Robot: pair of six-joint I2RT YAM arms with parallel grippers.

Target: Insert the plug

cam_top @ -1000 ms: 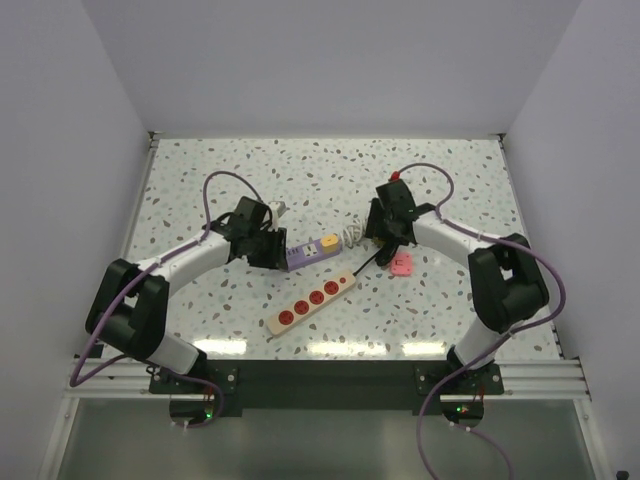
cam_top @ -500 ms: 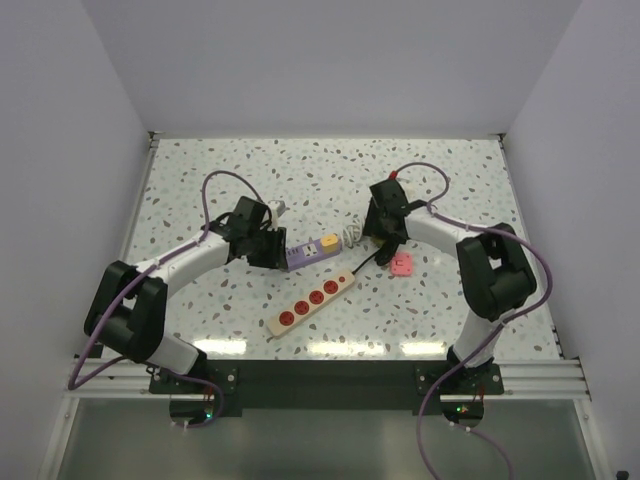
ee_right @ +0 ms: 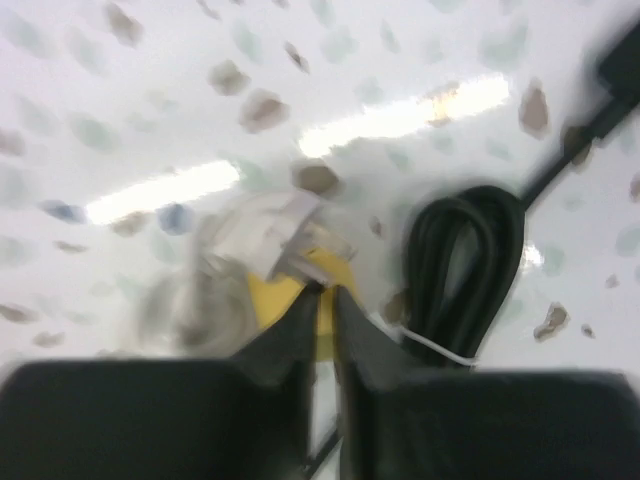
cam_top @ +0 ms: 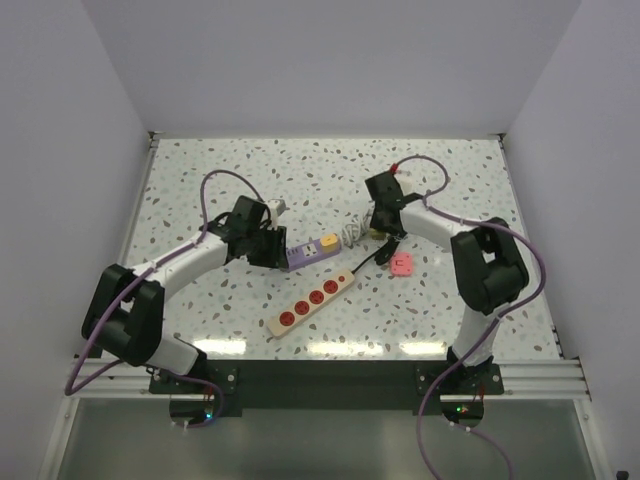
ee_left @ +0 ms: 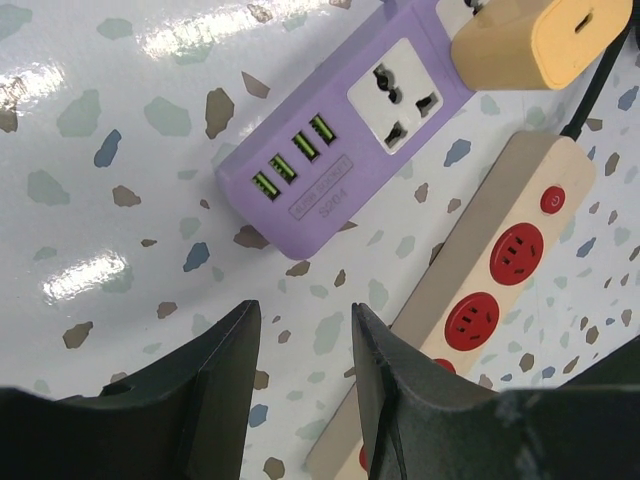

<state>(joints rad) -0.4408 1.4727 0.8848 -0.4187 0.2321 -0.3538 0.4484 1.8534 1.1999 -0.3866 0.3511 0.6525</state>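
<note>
Insertion is not yet done: my right fingers (ee_right: pixel 285 345) press together over a blurred white-and-yellow plug (ee_right: pixel 290 240), hold uncertain; left fingers (ee_left: pixel 225 390) hover half-open, empty, near the purple plastic power strip (ee_left: pixel 330 170).

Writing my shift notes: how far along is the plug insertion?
Done: nothing yet; the purple strip has its universal socket empty beside the yellow adapter. In hand: right gripper shut at the white coiled cord, too blurred to confirm a grip; left gripper open near the strip. Left: the pick-up and the insertion itself.
</note>
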